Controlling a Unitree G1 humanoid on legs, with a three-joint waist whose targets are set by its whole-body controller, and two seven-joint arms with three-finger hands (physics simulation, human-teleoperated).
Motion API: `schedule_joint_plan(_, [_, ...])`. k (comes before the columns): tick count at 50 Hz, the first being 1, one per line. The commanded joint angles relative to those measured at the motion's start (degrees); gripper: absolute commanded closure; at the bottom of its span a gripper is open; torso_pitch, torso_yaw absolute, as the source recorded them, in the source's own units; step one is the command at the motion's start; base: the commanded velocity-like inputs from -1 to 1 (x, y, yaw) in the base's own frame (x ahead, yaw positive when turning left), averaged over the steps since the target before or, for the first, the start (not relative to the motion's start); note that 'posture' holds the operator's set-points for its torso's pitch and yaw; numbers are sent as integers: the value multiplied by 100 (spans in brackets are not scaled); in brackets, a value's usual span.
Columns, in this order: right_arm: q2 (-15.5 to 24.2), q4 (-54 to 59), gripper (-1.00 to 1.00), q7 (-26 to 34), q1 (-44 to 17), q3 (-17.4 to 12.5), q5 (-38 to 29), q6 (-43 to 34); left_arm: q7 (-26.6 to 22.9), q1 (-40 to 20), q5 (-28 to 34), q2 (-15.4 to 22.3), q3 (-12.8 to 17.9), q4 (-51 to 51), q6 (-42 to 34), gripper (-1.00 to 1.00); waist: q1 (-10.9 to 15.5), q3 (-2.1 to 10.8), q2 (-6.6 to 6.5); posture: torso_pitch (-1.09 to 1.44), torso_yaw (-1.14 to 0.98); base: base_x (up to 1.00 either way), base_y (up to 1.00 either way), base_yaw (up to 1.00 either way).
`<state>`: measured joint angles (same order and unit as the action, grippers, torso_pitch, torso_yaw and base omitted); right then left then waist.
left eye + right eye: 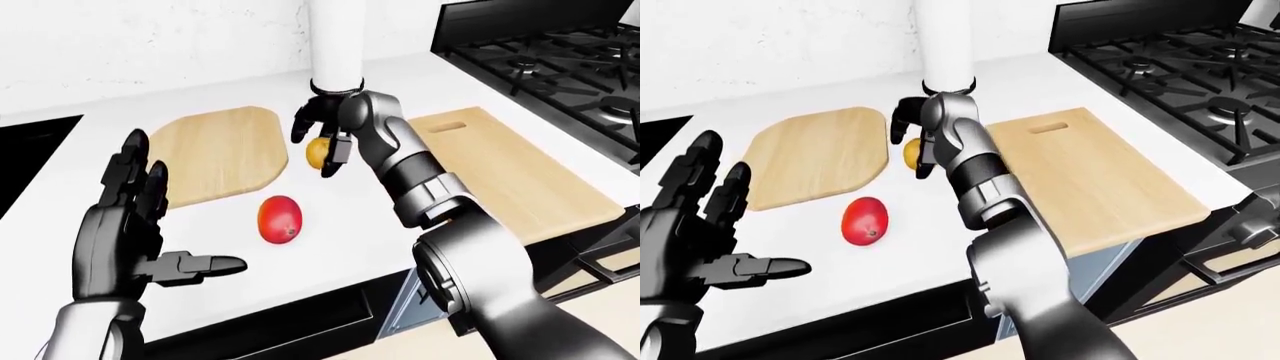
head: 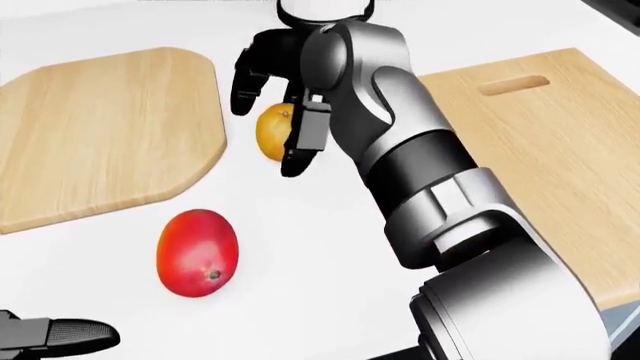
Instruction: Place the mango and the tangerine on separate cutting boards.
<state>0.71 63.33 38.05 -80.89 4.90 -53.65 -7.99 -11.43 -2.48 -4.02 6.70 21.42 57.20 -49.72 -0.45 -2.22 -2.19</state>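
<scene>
An orange tangerine lies on the white counter between two wooden cutting boards, the left board and the right board. My right hand reaches over the tangerine, open. Its dark fingers arch past the fruit's top left, and its thumb stands along the right side and hides part of it. A red mango rests on the counter below the left board, untouched. My left hand hovers open with fingers spread, left of the mango and apart from it.
A white cylinder stands upright just beyond the right hand. A black gas stove fills the top right, and a dark recess lies at the far left. The counter's edge runs along the bottom.
</scene>
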Motion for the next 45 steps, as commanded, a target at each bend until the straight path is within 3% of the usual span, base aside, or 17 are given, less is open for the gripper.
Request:
schedule_joint_plan(1, [34, -204, 10, -108, -221, -32, 9, 75, 10, -64, -6, 37, 40, 157, 195, -100, 2, 140, -26, 0, 0, 0, 0, 0])
schedule_joint_plan(4, [28, -183, 48, -162, -239, -45, 29, 100, 8, -51, -5, 37, 47, 132, 228, -100, 4, 139, -26, 0, 0, 0, 0, 0])
schedule_joint_plan(5, [29, -181, 52, -165, -241, -44, 31, 103, 8, -45, -6, 33, 46, 125, 239, -100, 5, 139, -25, 0, 0, 0, 0, 0])
schedule_joint_plan(6, [35, -180, 68, -174, -241, -42, 31, 116, 5, -32, -7, 28, 44, 123, 258, -100, 5, 139, -24, 0, 0, 0, 0, 0])
schedule_joint_plan(7, [44, -184, 98, -178, -247, -41, 31, 128, 4, -19, -9, 20, 47, 117, 277, -100, 6, 140, -23, 0, 0, 0, 0, 0])
schedule_joint_plan(19, [348, -225, 100, -208, -374, -126, 93, 318, -2, 63, -2, -18, 49, 116, 363, -100, 21, 125, 5, 0, 0, 0, 0, 0])
schedule_joint_plan(32, [1325, -392, 100, 227, -410, -324, -52, 478, 30, 48, 92, -34, -89, 199, 300, -100, 48, 116, 79, 0, 0, 0, 0, 0])
schedule_joint_plan(45, [2088, 664, 100, -405, -459, -442, -265, 624, 16, 4, 140, -42, -128, 279, 205, -100, 67, 133, 133, 0, 0, 0, 0, 0])
